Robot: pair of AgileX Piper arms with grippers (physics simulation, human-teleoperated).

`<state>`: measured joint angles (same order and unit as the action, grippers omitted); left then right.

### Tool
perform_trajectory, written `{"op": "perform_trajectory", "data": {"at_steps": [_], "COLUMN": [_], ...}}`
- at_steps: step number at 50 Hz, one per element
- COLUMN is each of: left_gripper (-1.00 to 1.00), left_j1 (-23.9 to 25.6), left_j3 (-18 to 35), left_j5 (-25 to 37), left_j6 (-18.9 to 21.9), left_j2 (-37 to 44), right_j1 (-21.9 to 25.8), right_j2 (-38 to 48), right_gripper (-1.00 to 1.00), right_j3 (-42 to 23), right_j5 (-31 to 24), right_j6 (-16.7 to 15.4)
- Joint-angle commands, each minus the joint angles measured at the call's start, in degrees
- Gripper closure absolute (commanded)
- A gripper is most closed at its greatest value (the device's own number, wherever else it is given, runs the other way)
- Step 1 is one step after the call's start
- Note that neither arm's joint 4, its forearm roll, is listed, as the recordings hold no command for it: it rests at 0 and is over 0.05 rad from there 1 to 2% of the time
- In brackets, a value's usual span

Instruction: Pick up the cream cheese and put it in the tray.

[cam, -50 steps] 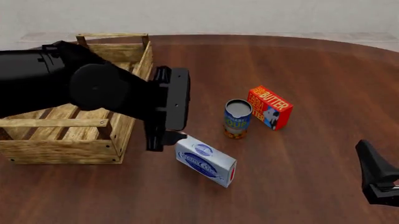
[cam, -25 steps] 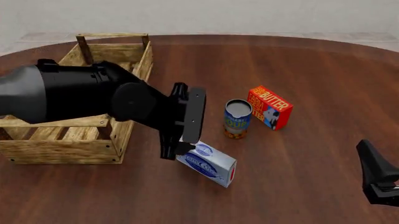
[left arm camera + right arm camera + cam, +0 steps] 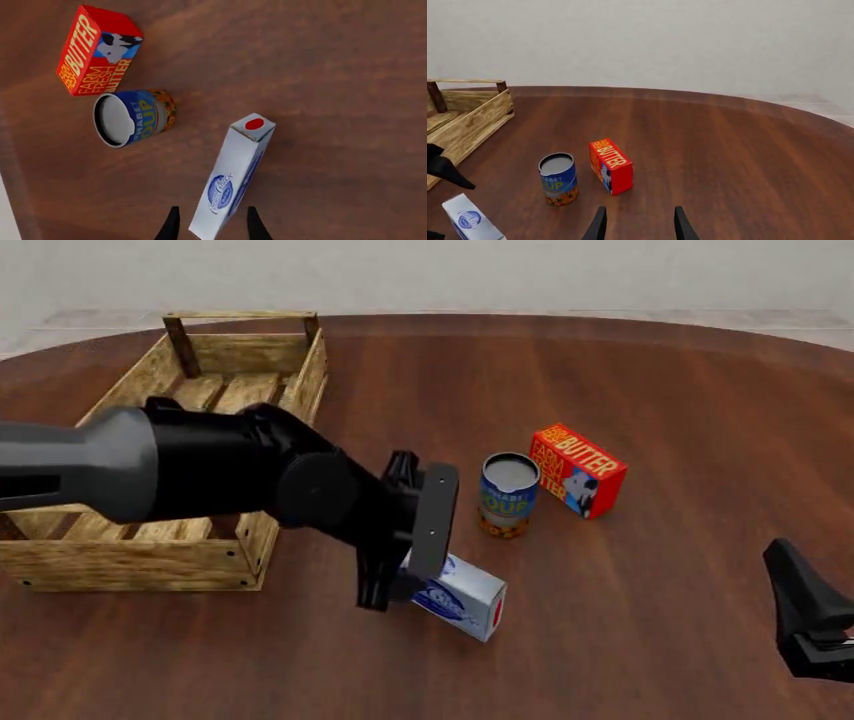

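Observation:
The cream cheese [image 3: 470,602] lies on the table in front of the tray [image 3: 200,370], a white and pale-blue box with a red end face. In the left wrist view the cream cheese [image 3: 230,177] runs lengthwise away from the camera. My left gripper [image 3: 211,229] is open, with one finger on each side of the box's near end and a small gap to each side. In the front view my left gripper [image 3: 395,587] hangs over the box's left end and hides it. My right gripper [image 3: 638,227] is open and empty, low at the front right [image 3: 807,625].
A blue soup can [image 3: 509,495] stands upright just behind the cream cheese, with a red-orange BUTTER box [image 3: 577,468] to its right. Both show in the left wrist view, can [image 3: 132,124] and box [image 3: 97,50]. The tray is behind and beneath my left arm.
My left arm has swung right and down from in front of the tray, bringing its open fingers around the cream cheese's left end. The right arm has not moved.

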<state>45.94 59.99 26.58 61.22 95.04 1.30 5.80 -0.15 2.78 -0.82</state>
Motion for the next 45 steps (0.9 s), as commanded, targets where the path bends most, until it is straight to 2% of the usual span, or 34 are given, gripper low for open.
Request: {"op": "perform_trajectory", "data": {"at_steps": [1, 18, 23, 25, 45], "left_gripper": [-1.00, -1.00, -1.00, -1.00, -1.00], "left_j1": [1.0, -0.1, -1.2, -2.3, -4.0], "left_j3": [-0.8, -1.2, -1.1, -2.1, -0.2], "left_j5": [1.1, 0.5, 0.0, -1.1, -0.8], "left_j6": [-0.4, -0.9, -0.1, 1.6, 3.0], "left_j2": [-0.3, 1.3, 1.7, 2.4, 3.6], "right_j1": [0.1, 0.0, 0.0, 0.1, 0.2], "right_j2": [0.0, 1.1, 1.2, 1.3, 1.7], "right_gripper": [-1.00, -1.00, -1.00, -1.00, -1.00], "right_j3": [0.0, 0.0, 0.0, 0.0, 0.0], "right_j5": [0.0, 0.6, 0.7, 0.7, 0.9], "right_j6": [0.1, 0.0, 0.0, 0.0, 0.3]}}
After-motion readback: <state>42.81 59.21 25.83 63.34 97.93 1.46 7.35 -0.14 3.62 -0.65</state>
